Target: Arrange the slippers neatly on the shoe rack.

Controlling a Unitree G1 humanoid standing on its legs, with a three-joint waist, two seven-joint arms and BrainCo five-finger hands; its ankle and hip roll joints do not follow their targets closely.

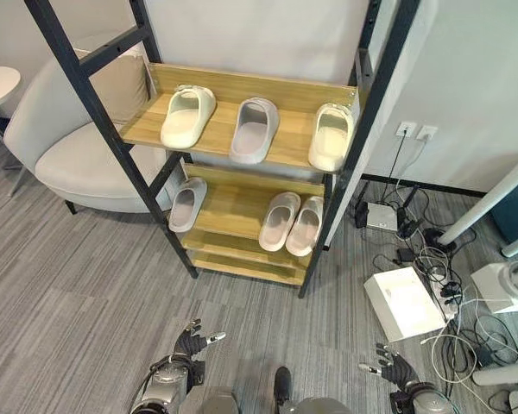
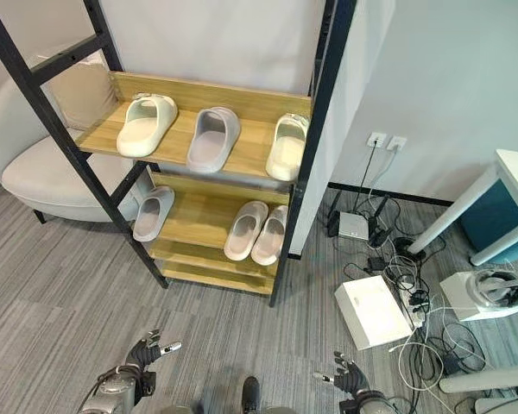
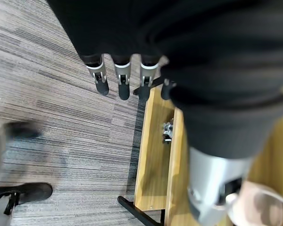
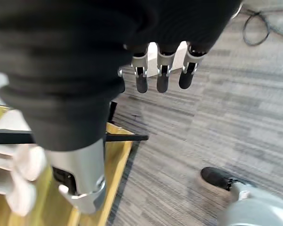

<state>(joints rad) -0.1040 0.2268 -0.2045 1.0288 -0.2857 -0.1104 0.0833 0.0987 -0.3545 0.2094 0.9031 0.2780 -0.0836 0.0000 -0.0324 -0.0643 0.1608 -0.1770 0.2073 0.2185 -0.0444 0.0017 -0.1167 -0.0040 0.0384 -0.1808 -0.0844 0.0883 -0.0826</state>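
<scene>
While both hands hang low and empty, six slippers lie on the shoe rack [image 1: 242,86], a wooden one with a black metal frame. On the top shelf, a cream slipper [image 1: 187,115] lies at 9 o'clock, a grey slipper [image 1: 254,129] in the middle, and a second cream slipper [image 1: 331,136] at 3 o'clock, partly over the shelf's front edge. On the lower shelf, a pale grey slipper [image 1: 186,203] lies at 9 o'clock, its heel at the edge, and a pinkish pair [image 1: 291,222] lies side by side, touching, at 3 o'clock. All look like smooth moulded foam with rounded closed toes.

The left hand [image 1: 192,340] shows at 7 o'clock, and the right hand [image 1: 388,366] at 5 o'clock; their fingers are straight and relaxed, holding nothing. The floor is grey carpet [image 1: 86,285] with a fine striped weave. A pale upholstered armchair [image 1: 78,147] stands at 9 o'clock of the rack. A white box [image 1: 403,302] and tangled cables [image 1: 440,285] lie at 4 o'clock, below wall sockets [image 1: 414,131].
</scene>
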